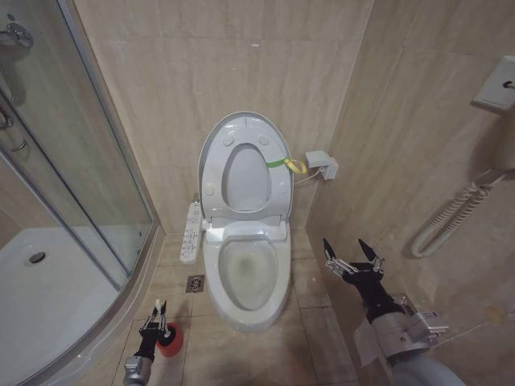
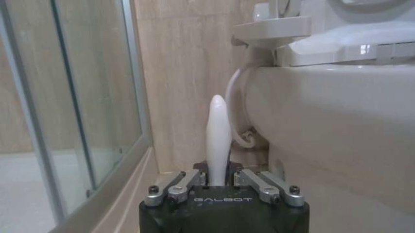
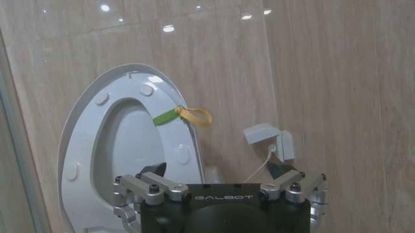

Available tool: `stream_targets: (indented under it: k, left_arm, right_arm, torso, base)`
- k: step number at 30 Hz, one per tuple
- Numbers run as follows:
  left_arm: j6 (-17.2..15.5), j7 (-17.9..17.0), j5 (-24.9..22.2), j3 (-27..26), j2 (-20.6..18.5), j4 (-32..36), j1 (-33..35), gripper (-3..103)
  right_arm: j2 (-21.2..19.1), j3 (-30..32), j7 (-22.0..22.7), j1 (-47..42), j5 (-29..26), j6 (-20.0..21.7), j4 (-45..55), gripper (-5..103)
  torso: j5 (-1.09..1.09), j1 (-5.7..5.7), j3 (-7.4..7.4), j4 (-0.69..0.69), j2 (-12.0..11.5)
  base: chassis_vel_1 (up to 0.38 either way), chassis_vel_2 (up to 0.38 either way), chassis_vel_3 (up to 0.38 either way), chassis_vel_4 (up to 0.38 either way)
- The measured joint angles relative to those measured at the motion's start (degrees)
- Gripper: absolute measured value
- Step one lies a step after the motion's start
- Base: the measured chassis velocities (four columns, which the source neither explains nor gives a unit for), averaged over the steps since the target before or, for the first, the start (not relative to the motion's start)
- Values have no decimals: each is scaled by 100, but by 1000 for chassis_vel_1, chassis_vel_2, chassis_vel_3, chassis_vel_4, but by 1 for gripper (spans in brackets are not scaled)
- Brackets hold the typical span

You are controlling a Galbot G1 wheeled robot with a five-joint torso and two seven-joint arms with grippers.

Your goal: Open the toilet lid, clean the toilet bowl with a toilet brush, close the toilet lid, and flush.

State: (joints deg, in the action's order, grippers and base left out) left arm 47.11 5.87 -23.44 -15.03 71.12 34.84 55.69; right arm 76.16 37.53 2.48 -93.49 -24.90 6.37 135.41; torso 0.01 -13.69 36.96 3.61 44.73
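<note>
The toilet lid (image 1: 245, 165) is standing open at center frame; closing and flushing remain. The left end effector (image 1: 154, 322), lower left, is holding the toilet brush (image 2: 217, 138); the right end effector (image 1: 352, 260) is hanging open and empty.

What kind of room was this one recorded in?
A small tiled bathroom: a toilet bowl with its toilet lid raised against the wall, and a glass shower enclosure beside it.
</note>
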Motion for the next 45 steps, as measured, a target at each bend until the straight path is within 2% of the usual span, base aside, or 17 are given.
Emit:
stream_targets:
  k: [12, 16, 18, 19, 26, 27, 32, 33, 36, 38, 39, 45]
  left_arm:
    - [-18, -55, 8, -93, -81, -76, -131, 19]
    - [-31, -283, 53, -64, -77, 172, 41, 19]
    - [-39, -334, 100, -64, -74, 265, 112, 19]
    - [-44, -363, 122, -64, -72, 335, 168, 23]
    - [-45, -540, 221, -121, -67, 648, 410, 23]
    - [-45, -574, 238, -139, -72, 716, 463, 50]
    - [-47, -792, 486, -304, -63, 1234, 930, 50]
    - [-63, -852, 548, -342, -58, 1424, 1080, 77]
    - [-97, -896, 617, -398, -50, 1603, 1212, 77]
    - [-143, -978, 885, -647, -25, 2093, 1512, 77]
    - [-154, -1004, 938, -735, -33, 2239, 1592, 99]
    - [-178, -1029, 1111, -1079, -77, 2737, 1884, 99]
  right_arm:
    - [0, 0, 0, 0, 0, 0, 0, 100]
    - [0, 0, 0, 0, 0, 0, -1, 100]
    - [0, 0, 0, 0, 0, 0, 0, 100]
    - [0, 0, 0, 0, 0, 0, 0, 100]
    - [0, 0, 0, 0, 0, 0, 0, 100]
    - [0, 0, 0, 0, 0, 0, 0, 100]
    - [0, 0, 0, 0, 0, 0, 0, 100]
    - [0, 0, 0, 0, 0, 0, 0, 100]
    - [0, 0, 0, 0, 0, 0, 0, 100]
    - [0, 0, 0, 0, 0, 0, 0, 100]
    - [0, 0, 0, 0, 0, 0, 0, 100]
    - [0, 0, -1, 0, 0, 0, 0, 100]
  torso:
    - [-2, 0, 1, -1, -1]
    - [-2, 0, 1, -2, -1]
    - [-2, 0, 1, -2, -2]
    - [-2, 0, 1, -2, -2]
    - [-2, 0, 1, -1, -2]
    - [-2, 0, 1, -1, -2]
    - [-1, 0, 1, -1, -2]
    - [-2, 0, 1, -2, -2]
    - [-2, 0, 1, -2, -2]
    - [-2, 0, 1, -1, -1]
    - [-1, 0, 1, 0, -1]
    - [-2, 0, 1, -1, -1]
  base:
    - [0, 0, 0, 0]
    - [0, 0, 0, 0]
    - [0, 0, 0, 0]
    - [0, 0, 0, 0]
    - [0, 0, 0, 0]
    - [0, 0, 0, 0]
    - [0, 0, 0, 0]
    - [0, 0, 0, 0]
    - [0, 0, 0, 0]
    - [0, 0, 0, 0]
    - [0, 0, 0, 0]
    - [0, 0, 0, 0]
